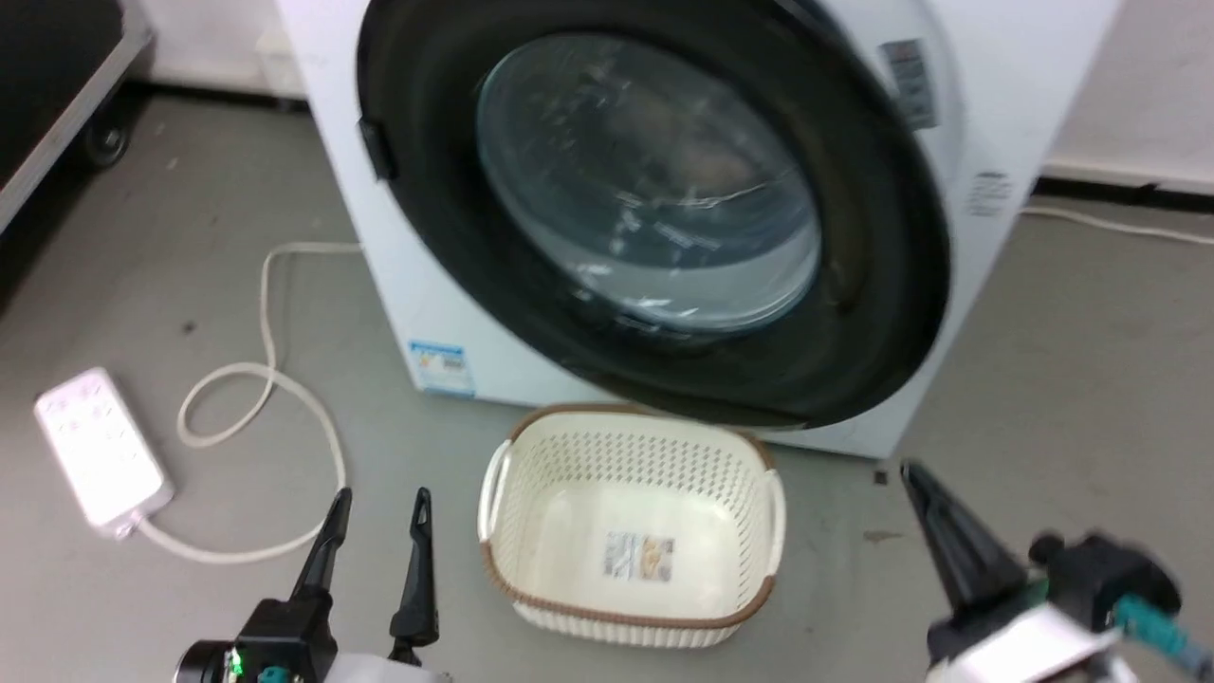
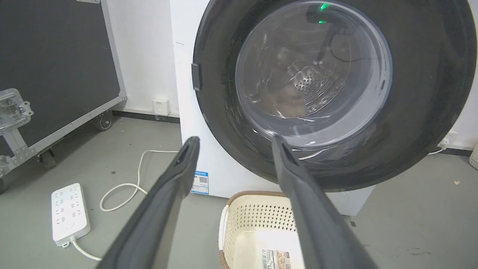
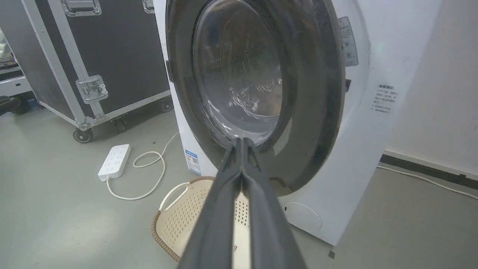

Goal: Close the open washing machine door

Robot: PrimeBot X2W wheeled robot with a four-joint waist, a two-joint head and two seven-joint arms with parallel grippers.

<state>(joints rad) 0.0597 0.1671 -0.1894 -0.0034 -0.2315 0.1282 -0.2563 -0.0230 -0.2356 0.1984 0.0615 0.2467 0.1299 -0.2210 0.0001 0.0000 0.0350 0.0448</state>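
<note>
The washing machine door has a wide glossy black rim and a bulging clear glass centre. It stands partly open, its right edge swung out from the white machine front. My left gripper is open at the lower left, apart from the door, and in the left wrist view my left gripper frames the door. My right gripper is shut with nothing in it, low at the right, short of the door's lower edge. In the right wrist view my right gripper points at the door.
A cream perforated basket stands on the floor just below the door, between my arms. A white power strip and its looped cable lie at the left. A black wheeled flight case stands further left.
</note>
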